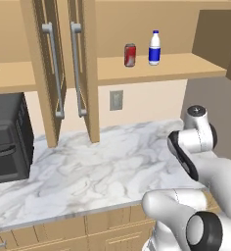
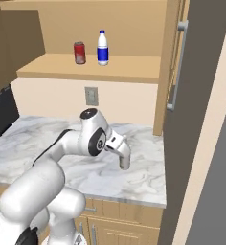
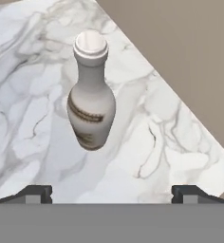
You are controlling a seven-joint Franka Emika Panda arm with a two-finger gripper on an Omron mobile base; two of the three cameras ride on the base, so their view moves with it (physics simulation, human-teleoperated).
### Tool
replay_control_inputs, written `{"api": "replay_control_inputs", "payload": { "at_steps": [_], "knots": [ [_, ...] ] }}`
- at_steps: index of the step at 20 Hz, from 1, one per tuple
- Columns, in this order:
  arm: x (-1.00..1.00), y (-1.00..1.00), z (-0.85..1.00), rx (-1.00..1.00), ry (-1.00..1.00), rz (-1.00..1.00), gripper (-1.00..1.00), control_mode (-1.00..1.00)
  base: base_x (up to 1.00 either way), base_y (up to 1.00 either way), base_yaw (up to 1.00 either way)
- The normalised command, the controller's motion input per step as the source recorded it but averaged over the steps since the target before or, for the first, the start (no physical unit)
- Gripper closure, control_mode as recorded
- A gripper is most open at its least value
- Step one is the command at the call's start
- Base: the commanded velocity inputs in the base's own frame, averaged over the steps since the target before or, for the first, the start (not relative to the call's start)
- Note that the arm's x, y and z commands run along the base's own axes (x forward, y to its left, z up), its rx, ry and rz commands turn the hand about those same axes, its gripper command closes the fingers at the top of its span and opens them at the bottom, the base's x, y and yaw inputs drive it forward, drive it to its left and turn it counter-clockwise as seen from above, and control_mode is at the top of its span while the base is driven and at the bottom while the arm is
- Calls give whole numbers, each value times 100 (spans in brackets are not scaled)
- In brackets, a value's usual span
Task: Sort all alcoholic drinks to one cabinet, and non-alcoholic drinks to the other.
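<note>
Pale beige bottle [image 3: 91, 95] upright on marble worktop [image 3: 33, 133] nr its right edge, directly below gripper [image 3: 112, 192], slightly left of centre. Long axis vertical. Jaws spread wide, empty.

end effector [image 3: 112, 193] tips cropped, perhaps spread

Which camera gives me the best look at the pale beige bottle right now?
The hand view: the pale beige bottle stands upright on the marble counter, whole and unobstructed, ahead of the open hand. In the right base view, the hand partly covers its upper part. The left base view does not help with it.
</note>
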Motion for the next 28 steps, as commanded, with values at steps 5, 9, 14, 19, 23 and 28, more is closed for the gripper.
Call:
{"api": "replay_control_inputs", "payload": {
  "at_steps": [5, 9, 14, 19, 23, 28],
  "knots": [
    [38, -10, -19, 0, 0, 4, -100, -100, 0, 0, 0],
    [26, -18, -23, 0, 0, 2, -100, -100, 0, 0, 0],
    [22, -11, -26, 0, 0, 1, -100, -100, 0, 0, 0],
    [12, -1, -16, 0, 0, 4, -100, -100, 0, 0, 0],
    [6, -1, -15, 0, 0, 4, -100, -100, 0, 0, 0],
    [3, 0, -17, 0, 0, 3, -100, -100, 0, 0, 0]
  ]
}}
